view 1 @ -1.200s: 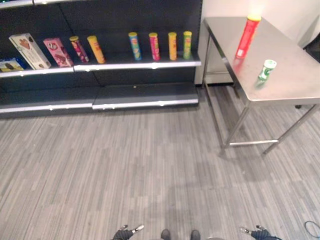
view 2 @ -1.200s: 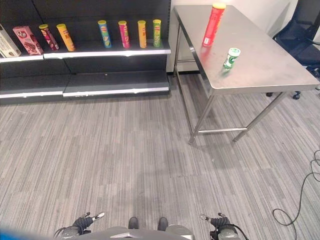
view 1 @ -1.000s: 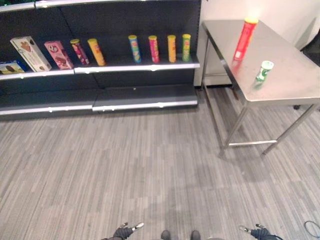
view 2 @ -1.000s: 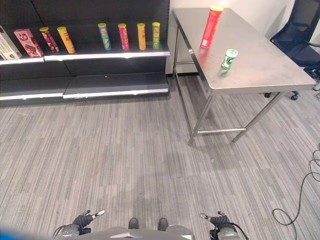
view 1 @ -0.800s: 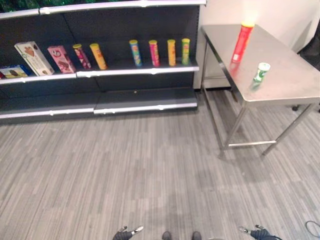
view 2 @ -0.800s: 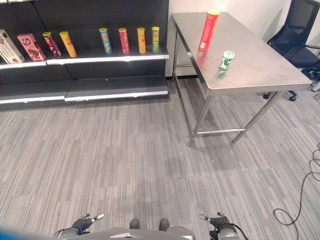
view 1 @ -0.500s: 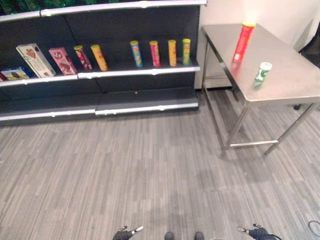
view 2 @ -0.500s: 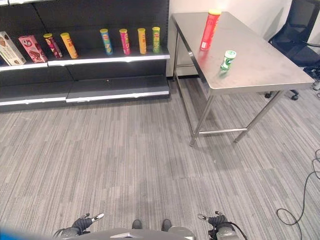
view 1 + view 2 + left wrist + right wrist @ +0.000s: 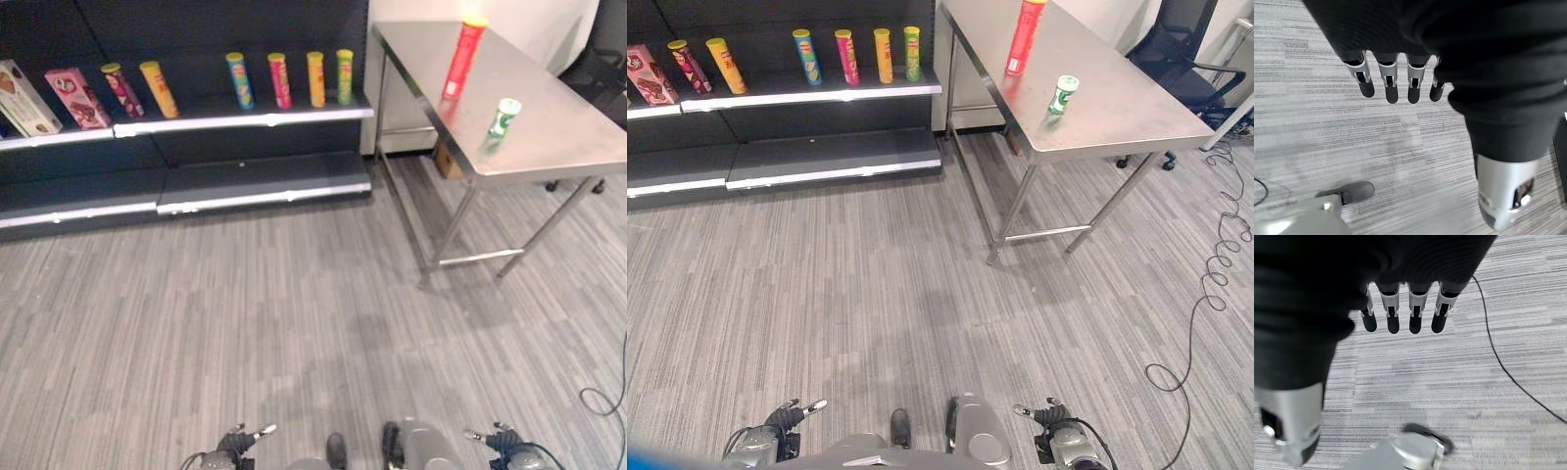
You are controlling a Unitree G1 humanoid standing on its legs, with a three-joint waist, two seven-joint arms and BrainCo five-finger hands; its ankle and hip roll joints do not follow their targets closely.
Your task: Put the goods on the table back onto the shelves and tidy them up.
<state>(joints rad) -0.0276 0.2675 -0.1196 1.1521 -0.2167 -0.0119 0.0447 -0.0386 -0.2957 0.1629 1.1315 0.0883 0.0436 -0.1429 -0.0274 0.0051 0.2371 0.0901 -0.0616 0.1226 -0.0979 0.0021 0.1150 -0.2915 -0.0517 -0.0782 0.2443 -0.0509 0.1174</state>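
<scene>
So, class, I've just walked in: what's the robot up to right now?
Nothing is being handled yet. The left hand and right hand hang open and empty above the grey floor. A tall red tube and a small green can stand on the steel table, waiting to go to the dark shelf, where other tubes are lined up.
</scene>
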